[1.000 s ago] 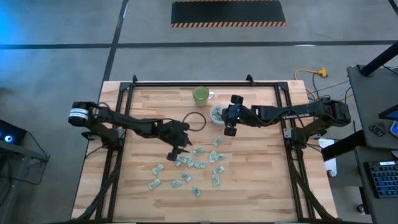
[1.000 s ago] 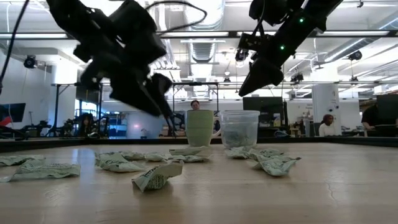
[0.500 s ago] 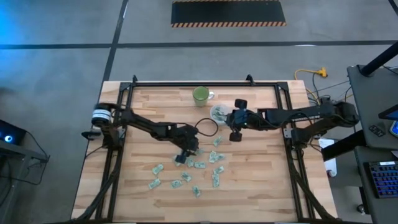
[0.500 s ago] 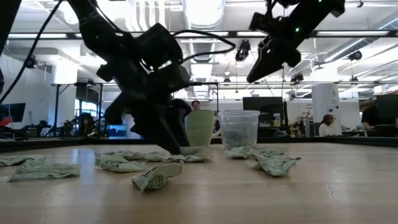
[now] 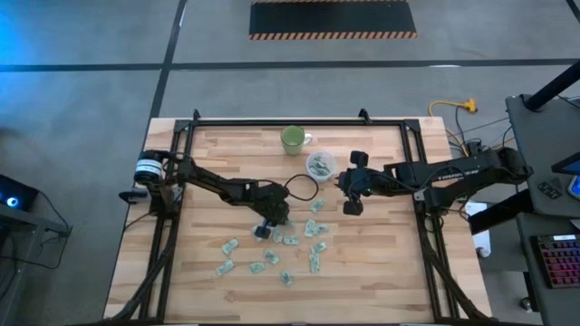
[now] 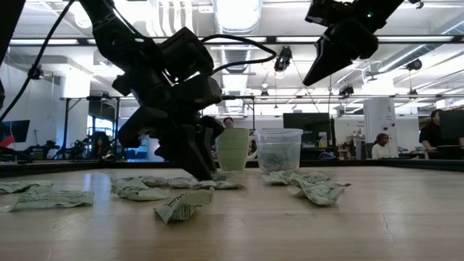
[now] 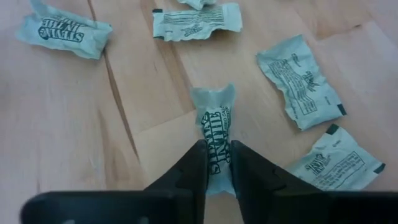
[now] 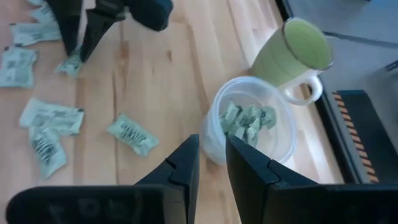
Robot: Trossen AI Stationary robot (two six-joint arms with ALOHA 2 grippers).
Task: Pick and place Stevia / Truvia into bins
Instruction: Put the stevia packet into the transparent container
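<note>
stevia sachets (image 5: 272,246) lie scattered across the wooden table (image 5: 381,263), with a few already in the clear cup (image 5: 321,165) beside the green mug (image 5: 293,139). the left gripper (image 7: 216,168) has dropped from above the pile down to the table and pinched its fingers onto one sachet (image 7: 213,129) — narrow gap, paper crumpled between the tips (still flat on the wood, not lifted). so a fresh pick looks under way. the right gripper (image 5: 352,192) has drawn back from over the cup toward its own side, fingers nearly together and holding nothing — probably a drop just finished.
</note>
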